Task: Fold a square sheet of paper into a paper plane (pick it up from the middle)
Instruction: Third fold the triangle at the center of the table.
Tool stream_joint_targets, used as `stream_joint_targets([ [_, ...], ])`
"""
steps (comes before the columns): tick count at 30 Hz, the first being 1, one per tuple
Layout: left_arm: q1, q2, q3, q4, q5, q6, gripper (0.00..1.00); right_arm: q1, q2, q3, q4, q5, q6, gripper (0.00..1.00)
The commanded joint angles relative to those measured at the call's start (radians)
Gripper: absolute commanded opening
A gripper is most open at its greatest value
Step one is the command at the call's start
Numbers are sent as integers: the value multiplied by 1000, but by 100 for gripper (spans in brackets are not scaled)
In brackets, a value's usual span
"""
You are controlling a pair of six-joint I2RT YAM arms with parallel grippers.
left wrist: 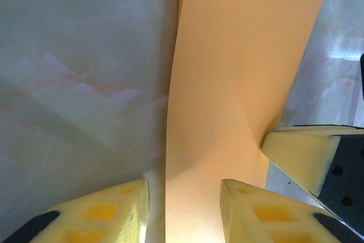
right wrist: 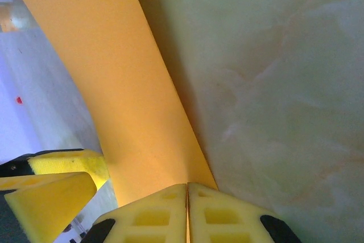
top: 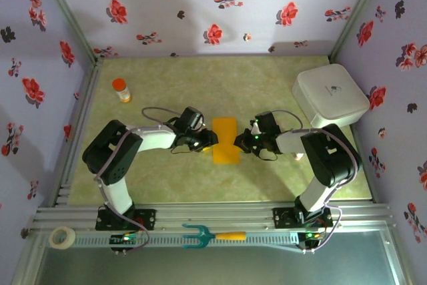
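Where the two arms meet at mid-counter, the right end effector (top: 243, 142) is clenched on the square sheet of paper (top: 225, 140). In the right wrist view its two yellow fingers (right wrist: 153, 217) press flat against each other with no gap, and the orange-yellow sheet runs straight into their seam. The left end effector (top: 208, 139) is released. In the left wrist view its fingertips (left wrist: 114, 214) stand well apart with the sheet passing through the gap. One fingertip overlaps the sheet's edge (whether it actually touches, I cannot tell), and a sliver of counter shows between the sheet and the other.

From above the sheet reads as a narrow rectangle rather than a square. Its long axis runs from the near edge of the counter (top: 167, 181) toward the far wall. It sits between the two end effectors, the left one at its left long edge and the right one at its right. In the left wrist view its surface bows slightly.

An orange-capped bottle (top: 121, 89) stands at the far left and a white lidded box (top: 330, 96) at the far right, both well apart from the sheet. A teal fork with an orange handle (top: 213, 236) and a roll of tape (top: 63, 237) lie on the near rail.
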Motion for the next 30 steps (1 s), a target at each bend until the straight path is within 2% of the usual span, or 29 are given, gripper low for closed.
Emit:
stream_joint_targets([
  [1,-6,25,27,22,27,-23,37,-2,21,-28,-27,30,19,11],
  [16,-5,18,19,33,27,-28,26,-2,21,-26,-33,33,20,11],
  [21,-5,-7,0,61,19,-27,15,-2,13,-19,-50,29,-3,12],
  [27,-4,-42,-19,59,-3,-30,3,-2,-40,-15,-23,2,-30,21],
  [30,-1,-68,-35,64,-6,-46,2,2,-92,-25,34,-26,-42,35],
])
